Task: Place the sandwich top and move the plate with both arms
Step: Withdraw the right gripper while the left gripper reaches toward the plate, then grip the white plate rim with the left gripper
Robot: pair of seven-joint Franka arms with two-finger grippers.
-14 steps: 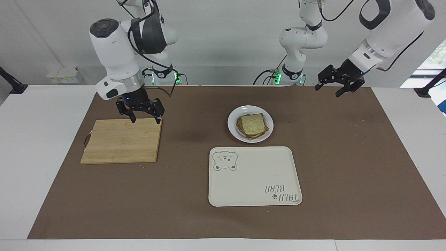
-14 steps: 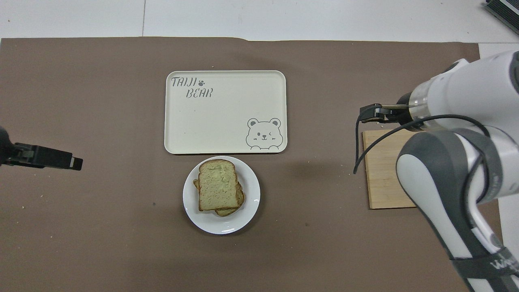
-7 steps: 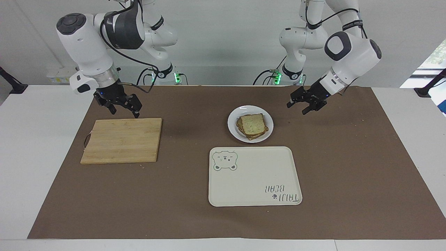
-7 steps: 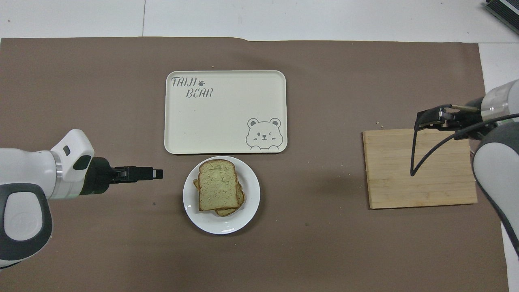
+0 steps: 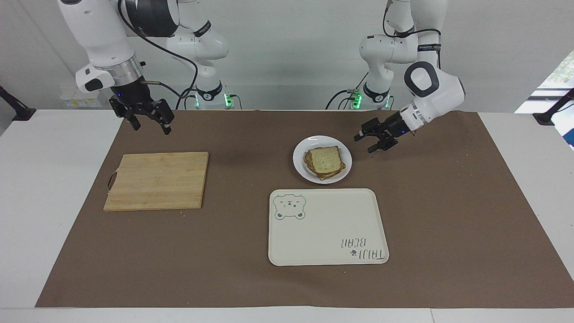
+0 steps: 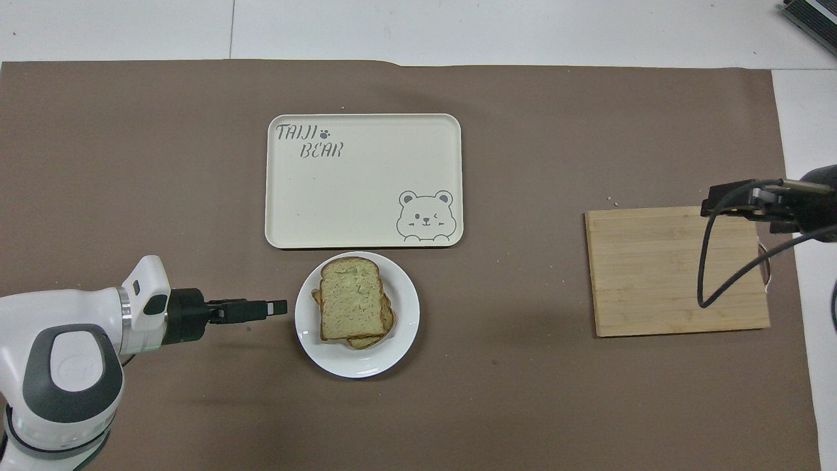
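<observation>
The small white plate (image 5: 299, 158) sits on the brown mat at mid-table and also shows in the overhead view (image 6: 404, 330). The sandwich top (image 5: 326, 160), a pale slice with a brown crust, lies on the stacked sandwich on the plate; the overhead view (image 6: 350, 297) shows it too. My left gripper (image 5: 370, 141) is open and empty, low beside the plate's rim toward the left arm's end, without touching it; it is also in the overhead view (image 6: 278, 306). My right gripper (image 5: 149, 122) is open and empty, raised by the cutting board's edge; the overhead view (image 6: 722, 197) shows it too.
A cream rectangular tray (image 5: 327, 233) with a bear drawing lies just farther from the robots than the plate, also in the overhead view (image 6: 363, 190). A bamboo cutting board (image 5: 157, 179) lies toward the right arm's end, seen too in the overhead view (image 6: 654, 275).
My left gripper has come down and moved in toward the plate's rim. My right gripper has risen and drawn back from the cutting board. Plate and sandwich have not moved.
</observation>
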